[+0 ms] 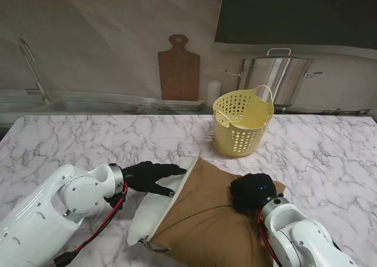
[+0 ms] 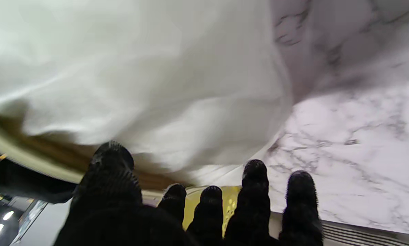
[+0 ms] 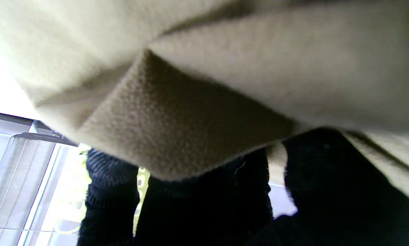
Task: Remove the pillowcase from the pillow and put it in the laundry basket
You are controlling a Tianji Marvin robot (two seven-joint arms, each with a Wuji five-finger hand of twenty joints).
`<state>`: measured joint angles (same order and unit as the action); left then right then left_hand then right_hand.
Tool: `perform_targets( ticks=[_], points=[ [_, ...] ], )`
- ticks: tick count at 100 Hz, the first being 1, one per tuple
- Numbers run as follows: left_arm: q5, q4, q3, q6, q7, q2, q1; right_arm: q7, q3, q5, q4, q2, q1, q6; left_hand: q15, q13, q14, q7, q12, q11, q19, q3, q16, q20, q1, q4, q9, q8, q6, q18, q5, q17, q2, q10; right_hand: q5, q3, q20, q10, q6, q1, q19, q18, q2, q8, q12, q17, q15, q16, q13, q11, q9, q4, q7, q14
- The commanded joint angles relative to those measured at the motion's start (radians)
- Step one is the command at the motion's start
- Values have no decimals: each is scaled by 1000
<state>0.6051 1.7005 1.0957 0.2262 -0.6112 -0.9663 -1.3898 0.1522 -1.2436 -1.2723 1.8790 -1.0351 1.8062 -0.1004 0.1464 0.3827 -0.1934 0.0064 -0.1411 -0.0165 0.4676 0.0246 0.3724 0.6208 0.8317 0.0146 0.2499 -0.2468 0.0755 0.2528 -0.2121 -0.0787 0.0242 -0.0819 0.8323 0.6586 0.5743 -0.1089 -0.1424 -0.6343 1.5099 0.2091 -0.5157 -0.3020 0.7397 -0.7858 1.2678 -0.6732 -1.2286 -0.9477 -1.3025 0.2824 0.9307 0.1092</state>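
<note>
Keep your right hand clenched on the brown fabric pillowcase while your open left hand moves over the white pillow.

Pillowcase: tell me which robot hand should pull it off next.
Probably the right robot hand: it already bunches the pillowcase. The left robot hand hovers open over the bared pillow, placed to pin it.

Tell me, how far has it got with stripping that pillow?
Partly done: the white pillow already sticks out of the brown pillowcase at its open end. In hand: the right hand is bunched on the pillowcase, gripping a fold, while the left hand hovers open-fingered over the bare pillow. Left: pulling the pillowcase fully off and dropping it into the yellow laundry basket, which looks empty.
</note>
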Motion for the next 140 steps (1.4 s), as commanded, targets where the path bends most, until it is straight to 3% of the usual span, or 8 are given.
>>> perform_targets(
  ticks=[1,40,63,77,104,120,126,140],
  points=[
    [-10,26,-10,10,-11,-7,-5,4,5,-2,-18,-2,-1,-7,7,27,-19,7,-10,-7,1,14,15,25,20,14,27,-13,1,17,-23,-1,-48,-10,-6,107,-3,93,-16,-128,22,9,44,8,-6,-1,102,-41,-96,21,-12,-128,-11,31],
    [3,-46,-151,66,-90,21,69,-57,17,7,-37,-7,-12,-30,-11,-8,-3,3,1,22,-11,6,5,1,53,-2,-60,-29,-3,6,-14,8,113,-37,-19,101,-5,91,-21,-133,17,13,57,10,-15,6,73,-28,-94,34,3,-126,-17,15],
    [-30,-141,-298,10,-97,23,175,-195,7,22,-31,-16,23,-12,-6,-5,-5,-12,1,18,-12,0,6,-1,55,-5,-57,-17,2,2,13,4,116,-50,-181,-2,-50,135,-19,20,-266,93,126,-23,-192,283,-652,105,147,372,378,-153,-202,-129],
    [-92,-206,-402,-51,-88,15,264,-281,-11,49,16,-25,75,41,-5,-5,-4,-12,0,18,-12,-1,6,0,59,-4,-55,-14,3,1,16,5,113,-51,-219,-129,-60,191,31,167,-370,116,234,-183,-291,409,-883,188,346,473,623,-233,-466,-185],
    [-193,-290,-554,-148,-74,-7,398,-276,-9,35,91,-18,132,137,-5,-5,-5,-11,-2,18,-10,-2,8,2,70,-5,-53,-11,2,-2,16,6,104,-46,-561,-211,-86,231,67,354,-583,192,212,-77,-501,601,-1079,319,593,670,923,-219,-781,-240],
    [-215,-314,-600,-162,-75,-10,434,-164,-21,6,92,-4,131,199,-5,-6,-3,-10,-3,18,-10,0,8,3,70,-5,-52,-10,1,-1,15,7,103,-45,-253,-191,-117,181,-131,110,-695,213,78,-318,-481,636,-1089,328,598,611,844,-228,-433,-217],
    [-216,-316,-601,-162,-78,-8,433,-130,-38,19,85,-1,130,229,-5,-7,-5,-10,-3,18,-11,0,8,4,72,-5,-53,-10,1,-2,16,7,103,-45,-190,-279,-159,98,-222,-69,-694,218,40,-191,-446,622,-1071,325,541,581,677,-216,-141,-192],
    [-189,-304,-580,-157,-94,3,413,-126,-79,70,66,-5,147,245,-6,-7,-6,-10,-3,18,-11,0,8,4,71,-5,-54,-9,2,-2,15,8,102,-45,129,-75,-177,50,-188,54,-697,231,0,-259,-330,614,-1022,280,438,512,422,-142,66,-167]
  ],
)
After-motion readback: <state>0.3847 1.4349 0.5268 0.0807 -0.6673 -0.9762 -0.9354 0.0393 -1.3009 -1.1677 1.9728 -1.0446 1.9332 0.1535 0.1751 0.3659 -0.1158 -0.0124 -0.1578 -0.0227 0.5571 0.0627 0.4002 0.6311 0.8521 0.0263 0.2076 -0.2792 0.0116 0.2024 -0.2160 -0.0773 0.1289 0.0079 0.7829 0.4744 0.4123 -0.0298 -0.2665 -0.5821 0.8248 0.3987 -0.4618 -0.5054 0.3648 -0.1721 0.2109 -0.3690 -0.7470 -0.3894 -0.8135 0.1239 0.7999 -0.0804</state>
